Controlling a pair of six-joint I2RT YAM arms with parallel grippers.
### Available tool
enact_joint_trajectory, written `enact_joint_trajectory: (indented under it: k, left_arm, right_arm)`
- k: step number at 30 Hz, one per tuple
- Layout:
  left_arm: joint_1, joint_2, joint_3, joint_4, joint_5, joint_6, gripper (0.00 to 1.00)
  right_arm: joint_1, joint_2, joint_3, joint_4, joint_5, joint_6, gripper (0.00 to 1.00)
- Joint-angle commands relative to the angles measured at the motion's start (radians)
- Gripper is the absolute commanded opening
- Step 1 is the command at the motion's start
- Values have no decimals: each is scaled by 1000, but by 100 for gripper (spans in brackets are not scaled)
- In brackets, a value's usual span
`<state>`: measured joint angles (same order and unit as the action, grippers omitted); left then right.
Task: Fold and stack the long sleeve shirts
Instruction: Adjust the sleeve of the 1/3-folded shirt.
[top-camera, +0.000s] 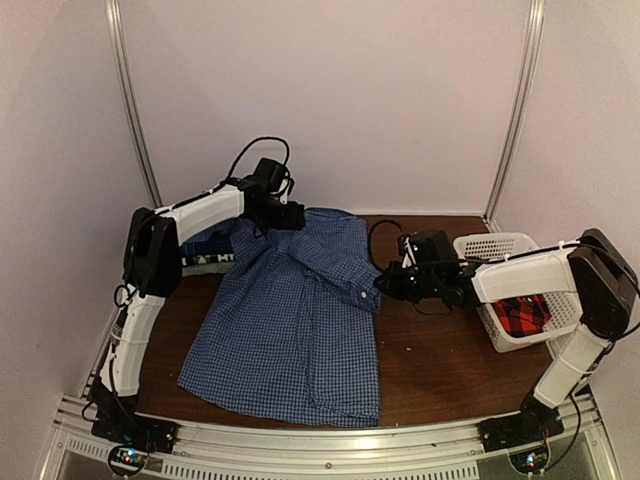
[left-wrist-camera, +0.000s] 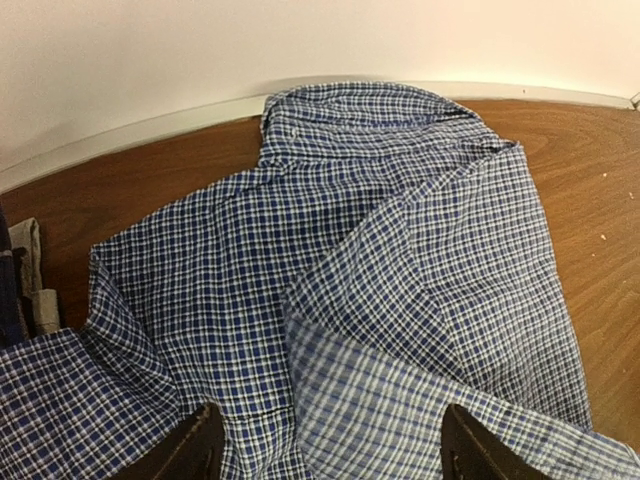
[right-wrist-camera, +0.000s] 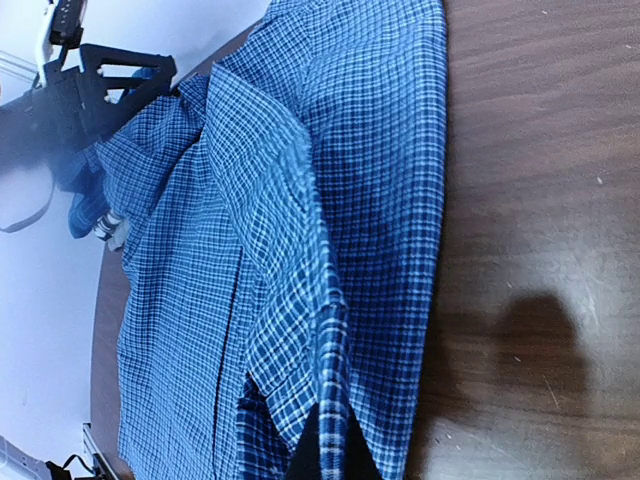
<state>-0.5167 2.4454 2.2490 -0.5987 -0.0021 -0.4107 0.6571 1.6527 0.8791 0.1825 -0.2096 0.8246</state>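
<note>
At frame centre the blue-and-white checked shirt (top-camera: 290, 330) lies on the counter (top-camera: 430, 370). Left claw (left-wrist-camera: 330, 450) stands wide open near its collar, holding nothing; right claw (top-camera: 383, 285) is closed, pinching its sleeve cuff.

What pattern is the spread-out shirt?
The shirt is a fine blue-and-white check, clearest in the left wrist view.

left arm (top-camera: 205, 212): white shells, black joints — looped black cable (top-camera: 252, 148)
right arm (top-camera: 522, 277): white shells, black elbow
left gripper (left-wrist-camera: 330, 432): dark fingers
</note>
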Motion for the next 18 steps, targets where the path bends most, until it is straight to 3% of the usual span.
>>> enact_joint_trajectory:
  k: [1, 8, 18]
  left_arm:
    - [8, -131, -79, 52, 96, -19, 76]
    - [7, -282, -408, 207, 208, -77, 74]
    - [4, -348, -635, 306, 352, -131, 61]
  right_arm:
    - [2, -105, -66, -30, 92, 80, 0]
    - [18, -213, -45, -82, 79, 120, 0]
    - [131, -303, -66, -165, 127, 265, 0]
